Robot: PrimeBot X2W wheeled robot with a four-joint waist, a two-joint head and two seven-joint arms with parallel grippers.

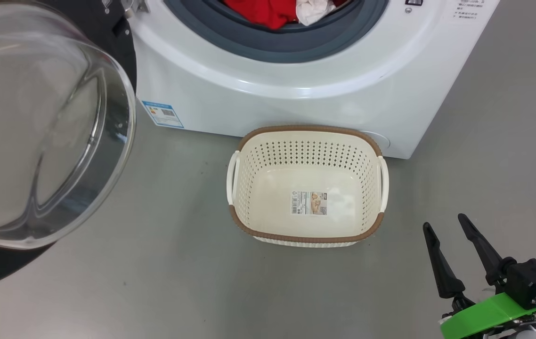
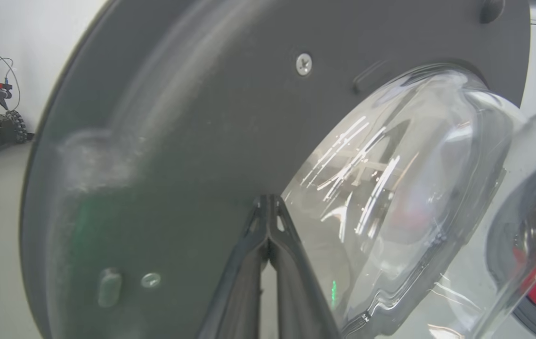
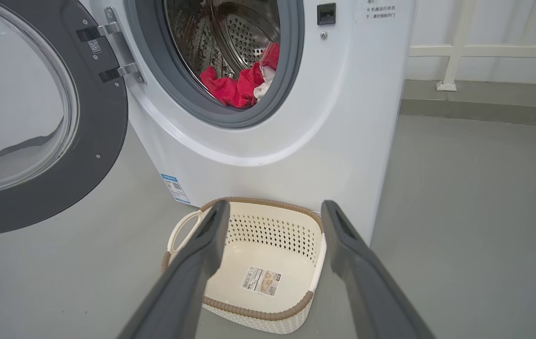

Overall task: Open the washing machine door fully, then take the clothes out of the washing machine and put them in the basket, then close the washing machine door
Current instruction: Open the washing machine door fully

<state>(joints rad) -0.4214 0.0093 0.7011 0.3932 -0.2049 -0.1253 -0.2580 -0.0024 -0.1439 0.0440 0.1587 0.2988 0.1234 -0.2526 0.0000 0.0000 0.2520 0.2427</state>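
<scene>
Your right claw [image 1: 443,221] sits low on the right, fingers spread, holding nothing. The clothes [image 1: 263,12], a red heap with one white piece, lie at the lip of the washing machine [image 1: 272,75] port. They are ahead of that claw, higher and to its left. The basket [image 1: 305,128] stands on the floor beneath the port. Your left claw [image 2: 268,202], pinched closed on nothing, points at the inner face of the washing machine door [image 1: 51,141], which is swung out to the left. The right arm looks better placed to reach in.
</scene>
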